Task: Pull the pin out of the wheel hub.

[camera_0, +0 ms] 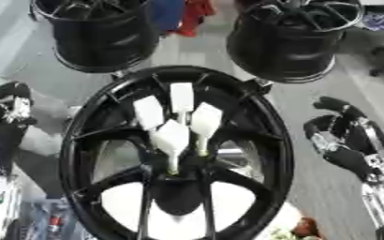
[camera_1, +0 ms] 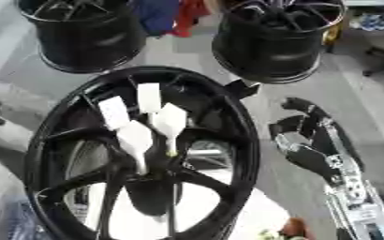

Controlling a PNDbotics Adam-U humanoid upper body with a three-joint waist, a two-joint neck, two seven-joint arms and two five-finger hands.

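Pins [camera_0: 175,126]: four white, in hub [camera_0: 179,164] at frame centre, heads fanning upward. Right hand [camera_1: 306,140], empty, fingers loosely curled, is my nearer one; pins lie to its left. Left hand [camera_0: 11,110] at left edge, state unclear.

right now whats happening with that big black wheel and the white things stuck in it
A black wheel lies in front of the robot with four white pins standing in its hub, none pulled yet. Neither hand touches them. The right hand hangs beside the wheel's right edge, fingers partly curled and holding nothing. The left hand shows at the left edge, too unclear to read. Two more black wheels stand behind.
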